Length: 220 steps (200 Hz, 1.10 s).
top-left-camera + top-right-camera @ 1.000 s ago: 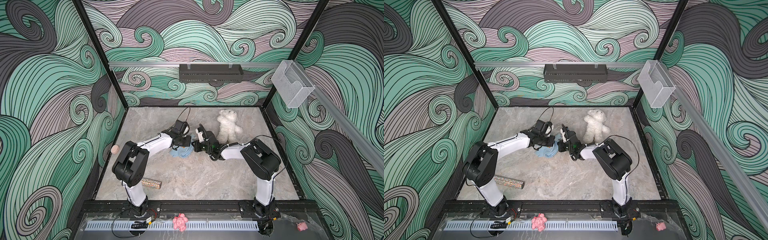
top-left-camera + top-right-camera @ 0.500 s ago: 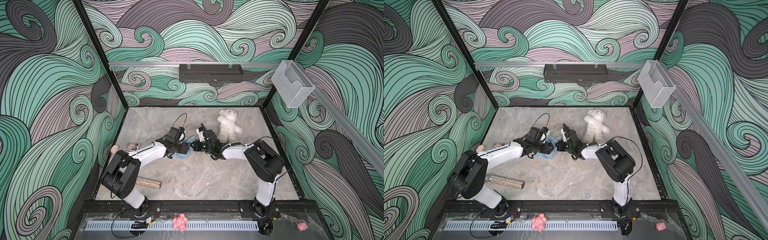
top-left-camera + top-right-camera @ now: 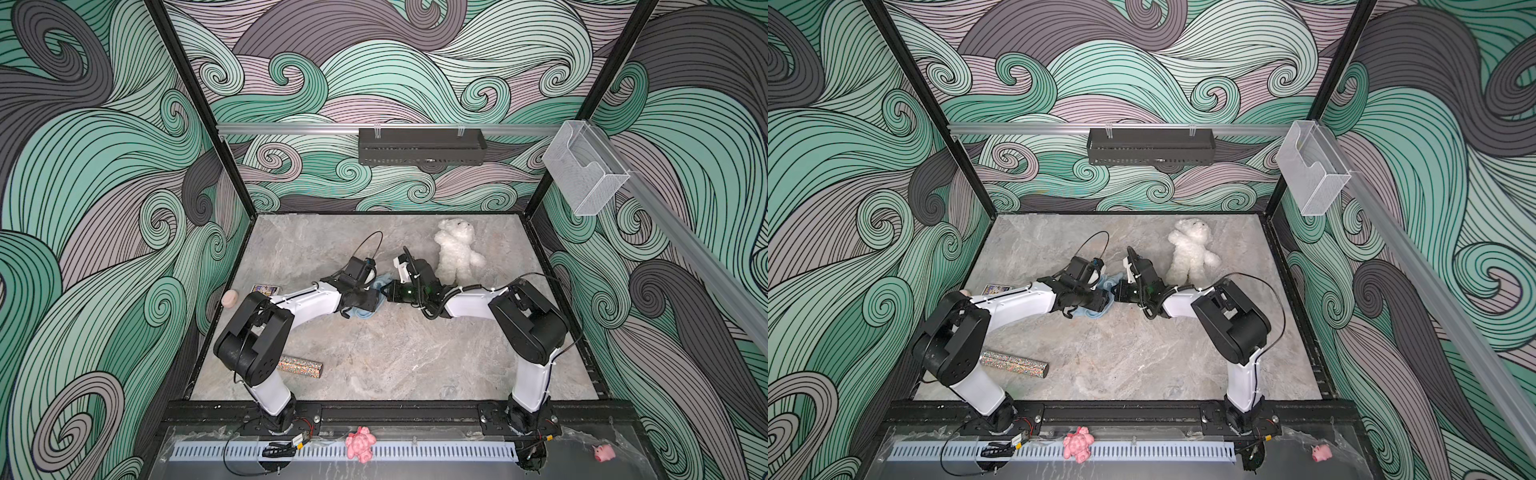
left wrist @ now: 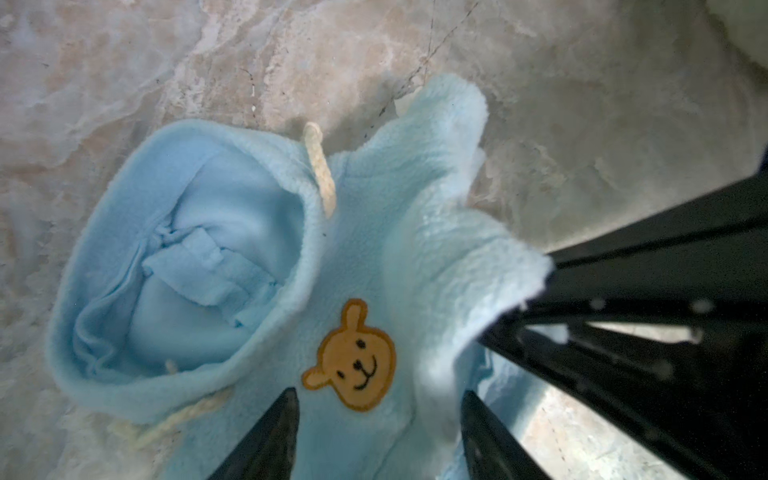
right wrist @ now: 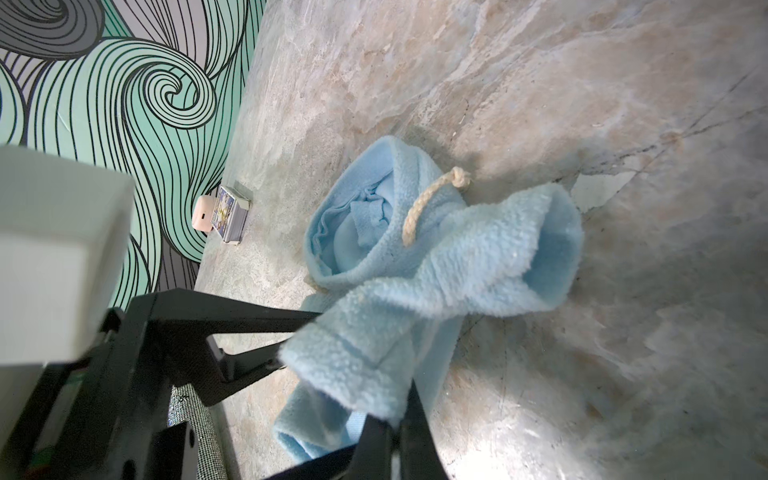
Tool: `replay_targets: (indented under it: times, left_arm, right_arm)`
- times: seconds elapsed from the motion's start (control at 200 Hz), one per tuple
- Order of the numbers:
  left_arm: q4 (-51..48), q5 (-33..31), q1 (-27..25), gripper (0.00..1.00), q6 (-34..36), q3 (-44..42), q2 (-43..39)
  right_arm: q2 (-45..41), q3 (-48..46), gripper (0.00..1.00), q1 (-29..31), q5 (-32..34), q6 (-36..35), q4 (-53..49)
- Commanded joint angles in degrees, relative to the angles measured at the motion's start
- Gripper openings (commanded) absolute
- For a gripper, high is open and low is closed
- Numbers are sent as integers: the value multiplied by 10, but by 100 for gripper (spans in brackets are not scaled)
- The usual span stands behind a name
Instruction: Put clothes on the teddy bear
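Blue hoodie (image 4: 266,174) hem clamped in right claw (image 5: 392,409); left claw (image 4: 380,395) apart, right over the hoodie.

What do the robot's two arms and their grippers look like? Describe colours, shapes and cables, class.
Both arms match: the left arm and right arm have white tube-like links between bulky black joint housings. Thin black cables loop near the wrists. The left gripper and right gripper are black, with narrow tapering fingers.
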Motion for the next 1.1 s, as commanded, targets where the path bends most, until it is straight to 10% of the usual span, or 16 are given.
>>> replay_targets:
  times: [0.0, 1.095]
  left_arm:
    - [-21, -29, -7, 62, 17, 25, 11]
    - [-35, -74, -18, 34, 40, 63, 50]
  right_arm:
    - [-13, 18, 0, -5, 1, 10, -5]
    - [-4, 33, 0, -9, 1, 7, -21]
